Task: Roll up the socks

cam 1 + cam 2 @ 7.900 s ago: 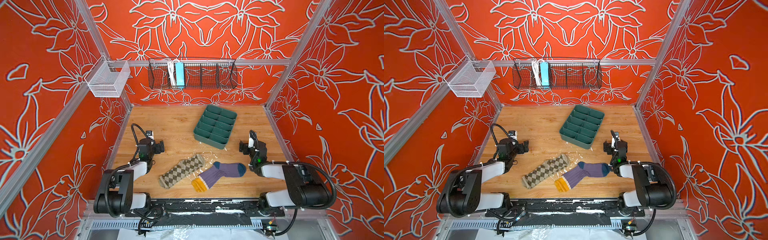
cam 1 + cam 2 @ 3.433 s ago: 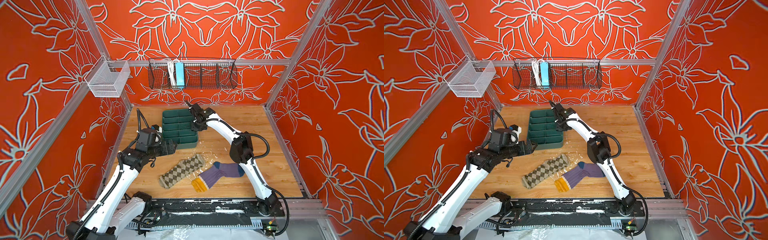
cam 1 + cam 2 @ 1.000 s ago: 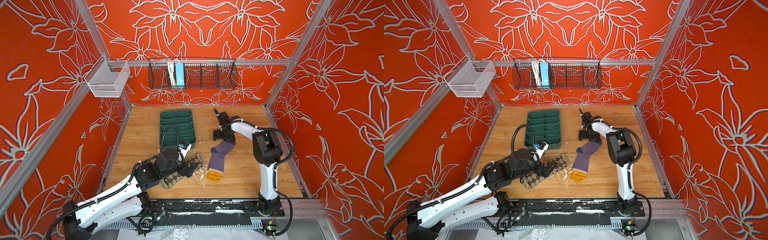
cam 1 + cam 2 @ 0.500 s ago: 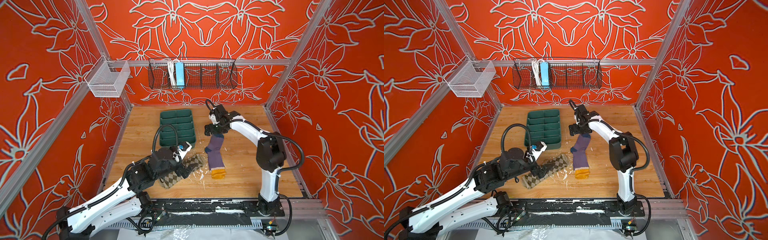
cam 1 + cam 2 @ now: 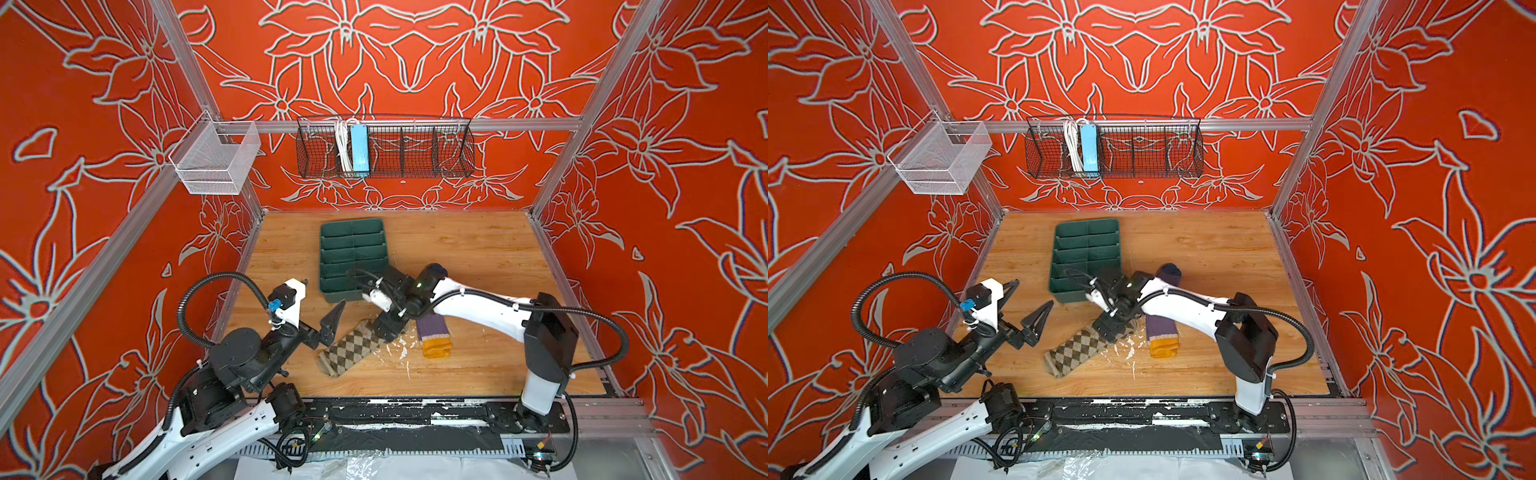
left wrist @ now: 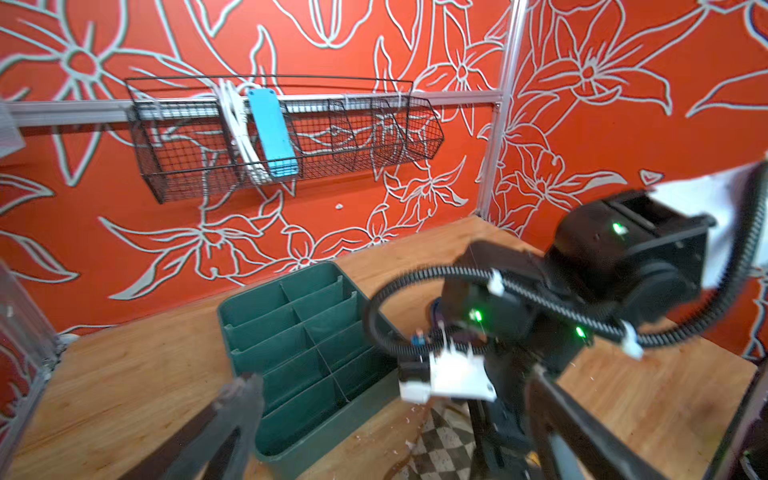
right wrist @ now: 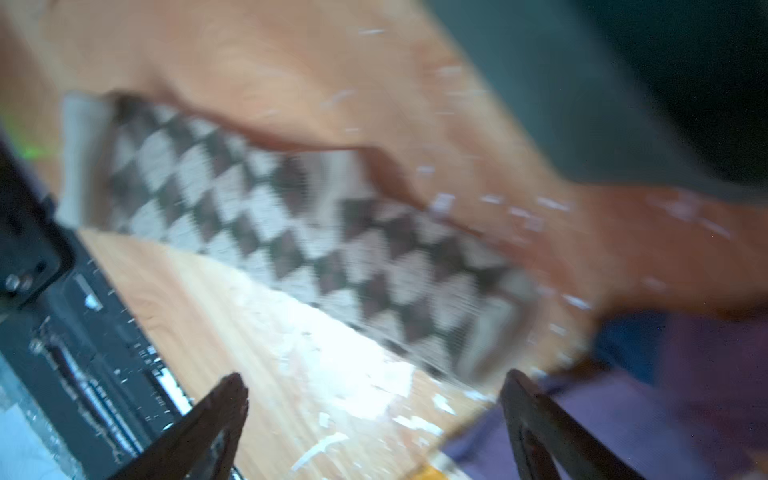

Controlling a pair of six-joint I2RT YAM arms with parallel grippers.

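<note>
- The checked sock (image 5: 353,347) lies flat and slanted near the front edge of the tabletop (image 5: 478,257), a little left of the middle. No part of it is curled over.
- The purple sock (image 5: 432,328) lies flat just to its right, yellow cuff toward the front edge and dark toe toward the back. My right arm crosses it, so I cannot tell whether the two socks touch.
- By my judgement nothing of the rolling is done. The socks are not stacked, and neither is folded or rolled, so pairing them and the whole roll are left.
- My right pincer (image 5: 388,328) stands wide, holding nothing, low over the back end of the checked sock. My blurred wrist view shows that end between the fingers, but not whether they touch it.
- My left pincer (image 5: 322,297) is wide too and empty, raised above the tabletop near its left edge, short of the checked sock.
- The green tray (image 5: 332,296) sits behind the socks, toward the back left.
</note>
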